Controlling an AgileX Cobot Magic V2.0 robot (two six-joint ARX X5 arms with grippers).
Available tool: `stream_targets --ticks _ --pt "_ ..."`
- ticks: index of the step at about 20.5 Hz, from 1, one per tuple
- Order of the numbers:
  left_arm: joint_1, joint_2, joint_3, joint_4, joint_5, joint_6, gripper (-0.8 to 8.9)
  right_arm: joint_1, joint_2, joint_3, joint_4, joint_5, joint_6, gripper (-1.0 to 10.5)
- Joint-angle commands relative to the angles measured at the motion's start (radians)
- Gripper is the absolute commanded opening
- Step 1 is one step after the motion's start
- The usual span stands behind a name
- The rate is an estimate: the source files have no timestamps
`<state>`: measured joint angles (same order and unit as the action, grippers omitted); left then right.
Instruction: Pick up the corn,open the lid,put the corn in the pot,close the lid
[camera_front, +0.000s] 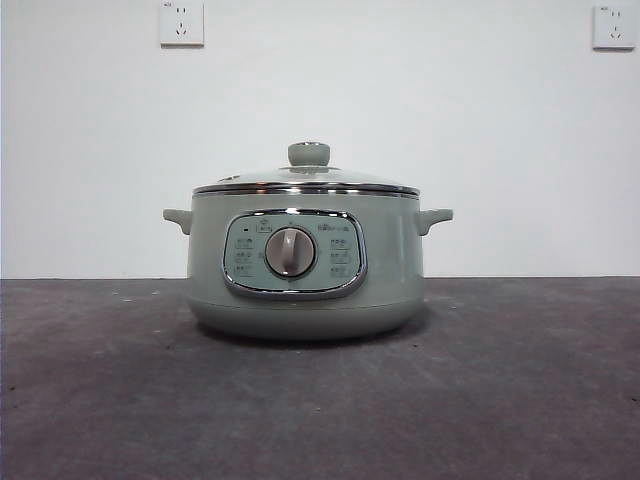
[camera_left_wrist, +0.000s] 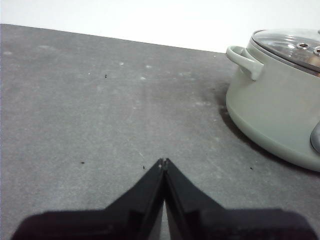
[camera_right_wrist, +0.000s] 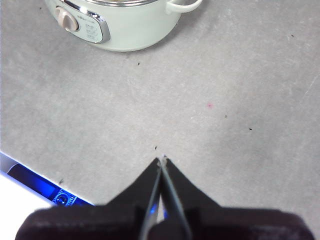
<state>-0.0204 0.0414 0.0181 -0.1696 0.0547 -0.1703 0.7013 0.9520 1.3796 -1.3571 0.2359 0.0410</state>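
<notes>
The sage-green pot (camera_front: 305, 262) stands in the middle of the dark table, its dial facing the front camera. The glass lid (camera_front: 307, 180) with its green knob rests shut on the pot's chrome rim. No corn shows in any view. My left gripper (camera_left_wrist: 164, 161) is shut and empty, hovering over bare table beside the pot (camera_left_wrist: 280, 100) near one side handle. My right gripper (camera_right_wrist: 162, 160) is also shut and empty, over the table some way in front of the pot (camera_right_wrist: 125, 22). Neither arm appears in the front view.
A white wall with two power sockets (camera_front: 181, 22) rises behind the table. The table's near edge, with a blue-lit device (camera_right_wrist: 47, 187) below it, shows in the right wrist view.
</notes>
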Motion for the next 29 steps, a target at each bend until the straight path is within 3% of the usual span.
stream_targets --ticks 1,3,4,6,9,11,13,19,24,29 --pt "0.002 0.006 -0.011 0.006 -0.003 -0.009 -0.03 -0.024 -0.023 -0.01 -0.026 0.015 0.006 0.0" --pt "0.002 0.013 -0.011 0.006 -0.003 -0.009 -0.03 -0.085 -0.051 -0.012 -0.025 0.008 0.02 0.0" --pt "0.002 0.014 -0.011 0.006 -0.003 -0.009 -0.03 -0.135 -0.083 -0.04 0.051 -0.008 0.042 0.0" --pt "0.002 0.014 -0.011 0.006 -0.003 -0.009 -0.03 -0.255 -0.194 -0.197 0.409 -0.072 0.034 0.0" --pt "0.002 0.016 -0.011 0.006 -0.003 -0.009 -0.03 -0.468 -0.418 -0.577 0.923 -0.319 0.034 0.0" --pt "0.002 0.016 -0.011 0.006 -0.003 -0.009 -0.03 -0.607 -0.581 -0.841 1.169 -0.428 0.034 0.0" --pt "0.002 0.016 -0.011 0.006 -0.003 -0.009 -0.03 -0.718 -0.735 -1.058 1.292 -0.457 0.06 0.0" --pt "0.002 0.016 -0.011 0.006 -0.003 -0.009 -0.03 -0.821 -0.912 -1.305 1.3 -0.452 0.063 0.0" --pt "0.002 0.016 -0.011 0.006 -0.003 -0.009 -0.03 -0.818 -0.931 -1.365 1.233 -0.44 0.029 0.0" --pt "0.002 0.019 -0.01 0.006 -0.003 -0.009 -0.03 -0.818 -0.933 -1.365 1.181 -0.356 -0.027 0.0"
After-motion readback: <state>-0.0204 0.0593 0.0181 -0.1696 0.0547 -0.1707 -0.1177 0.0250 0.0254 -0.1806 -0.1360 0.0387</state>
